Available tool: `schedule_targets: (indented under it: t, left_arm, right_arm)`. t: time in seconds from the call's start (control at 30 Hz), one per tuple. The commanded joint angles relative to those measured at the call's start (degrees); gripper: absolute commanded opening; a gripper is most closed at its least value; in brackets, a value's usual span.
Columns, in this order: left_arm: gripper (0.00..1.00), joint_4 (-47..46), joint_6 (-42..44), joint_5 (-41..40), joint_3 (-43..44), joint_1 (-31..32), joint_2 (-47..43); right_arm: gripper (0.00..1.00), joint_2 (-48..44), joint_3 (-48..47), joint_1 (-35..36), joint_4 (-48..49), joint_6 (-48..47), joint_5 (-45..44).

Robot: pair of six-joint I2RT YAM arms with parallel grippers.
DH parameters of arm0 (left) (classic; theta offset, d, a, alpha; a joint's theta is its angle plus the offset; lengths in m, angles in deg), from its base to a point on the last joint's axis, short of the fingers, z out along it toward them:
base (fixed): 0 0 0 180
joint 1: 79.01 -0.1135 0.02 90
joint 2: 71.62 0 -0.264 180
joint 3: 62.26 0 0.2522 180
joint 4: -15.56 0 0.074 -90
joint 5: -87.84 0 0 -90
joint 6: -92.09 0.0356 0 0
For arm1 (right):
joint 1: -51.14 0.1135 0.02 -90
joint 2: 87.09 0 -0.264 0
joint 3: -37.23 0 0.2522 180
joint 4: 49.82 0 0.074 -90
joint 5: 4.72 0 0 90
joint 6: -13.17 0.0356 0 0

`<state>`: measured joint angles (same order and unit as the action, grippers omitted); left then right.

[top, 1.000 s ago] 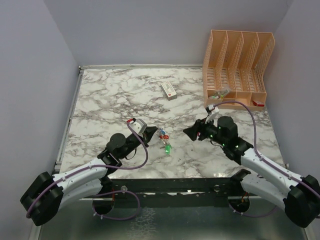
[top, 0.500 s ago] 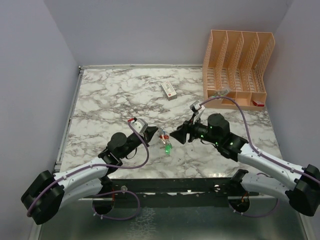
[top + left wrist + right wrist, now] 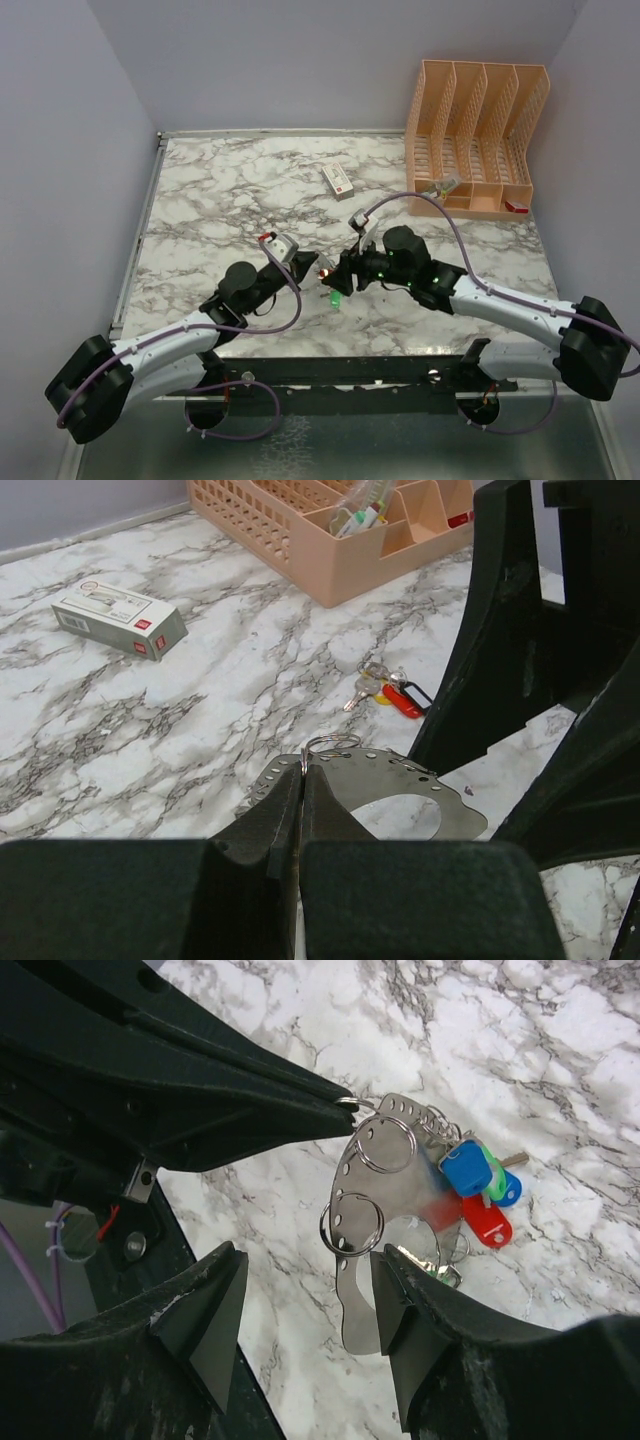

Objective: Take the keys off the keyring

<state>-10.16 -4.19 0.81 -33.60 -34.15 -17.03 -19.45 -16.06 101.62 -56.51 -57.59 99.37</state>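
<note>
My left gripper [image 3: 303, 775] is shut on the top edge of the keyring [image 3: 400, 795], a thin grey metal band with small holes, and holds it well above the table. In the right wrist view the keyring [image 3: 385, 1195] hangs from the left fingers [image 3: 250, 1090], with two wire rings on it. The keys [image 3: 470, 1185], with blue, green and red heads, hang bunched at its far side. My right gripper [image 3: 310, 1310] is open, its jaws either side of the band's lower end. In the top view both grippers [image 3: 308, 266] [image 3: 338, 275] meet at the keys [image 3: 326, 272].
A white box with a red mark [image 3: 338, 180] lies behind the grippers, also in the left wrist view [image 3: 120, 617]. An orange desk organiser [image 3: 478, 125] stands at the back right. A green key [image 3: 335, 298] shows just below the grippers.
My right arm has swung left across the table until its open gripper reached the keyring. My left gripper has kept hold of the keyring and shifted slightly right.
</note>
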Motion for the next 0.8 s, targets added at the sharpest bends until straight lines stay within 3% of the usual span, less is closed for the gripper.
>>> schedule_targets:
  t: [0.0,0.33,0.5,0.77]
  left_arm:
    - [0.00,1.3,-0.7,0.5,1.1,0.2,1.0]
    - [0.00,1.9,3.1,-7.2,6.5,-0.8,4.7]
    - [0.00,5.6,11.3,-9.2,11.7,-3.5,6.2]
    - [0.00,18.8,25.1,-8.2,18.3,-7.0,3.6]
  right_arm:
    - [0.60,2.9,-1.6,1.2,0.9,-1.8,0.0]
    - [0.60,0.9,0.0,1.3,1.6,-5.8,-5.9]
    - [0.60,-4.2,3.3,1.3,2.9,-7.3,-8.4]
    - [0.62,-10.9,9.1,1.3,6.4,-8.8,-16.7]
